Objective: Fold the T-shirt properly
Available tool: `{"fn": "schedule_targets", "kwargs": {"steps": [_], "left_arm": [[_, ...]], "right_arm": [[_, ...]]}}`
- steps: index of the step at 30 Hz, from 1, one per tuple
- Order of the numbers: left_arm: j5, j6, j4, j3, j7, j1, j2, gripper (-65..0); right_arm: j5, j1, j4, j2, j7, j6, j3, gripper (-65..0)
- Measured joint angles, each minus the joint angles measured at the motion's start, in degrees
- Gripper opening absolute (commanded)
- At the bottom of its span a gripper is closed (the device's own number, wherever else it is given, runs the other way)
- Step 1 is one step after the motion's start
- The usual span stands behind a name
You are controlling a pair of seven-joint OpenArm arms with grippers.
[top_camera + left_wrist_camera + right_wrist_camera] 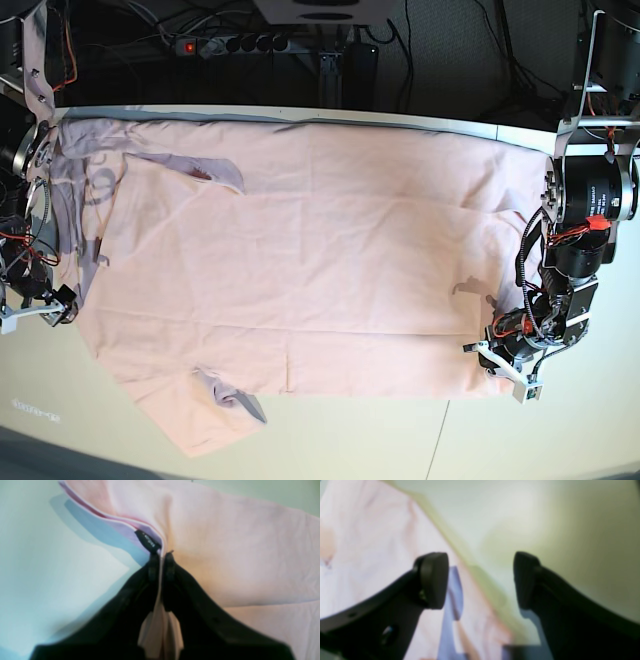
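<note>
The pale pink T-shirt (300, 240) lies spread flat across the table, sleeves at the left end. Faint dark shadows of my right arm and its cables lie on the cloth near the left edge. My left gripper (490, 352) is at the shirt's lower right corner. In the left wrist view it (161, 555) is shut on a pinched fold of the shirt (237, 555), beside a small black label (148, 542). My right gripper (62, 300) is at the shirt's left edge. In the right wrist view it (481, 580) is open, one finger (433, 580) over the shirt (357, 542), the other over bare table.
The pale table (350, 440) shows in front of the shirt, with a thin line (440, 440) on it. The table's back edge (300, 113) runs just behind the shirt. A power strip (225, 43) and cables lie behind it.
</note>
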Motion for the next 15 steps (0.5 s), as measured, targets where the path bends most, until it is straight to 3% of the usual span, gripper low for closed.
{"fn": "schedule_targets", "kwargs": {"steps": [15], "left_arm": [[-2.64, -0.07, 0.15, 9.33, -1.33, -0.33, -0.20, -65.0]], "right_arm": [[-0.28, 1.77, -0.02, -1.62, -0.59, 0.46, 0.00, -25.6]]}}
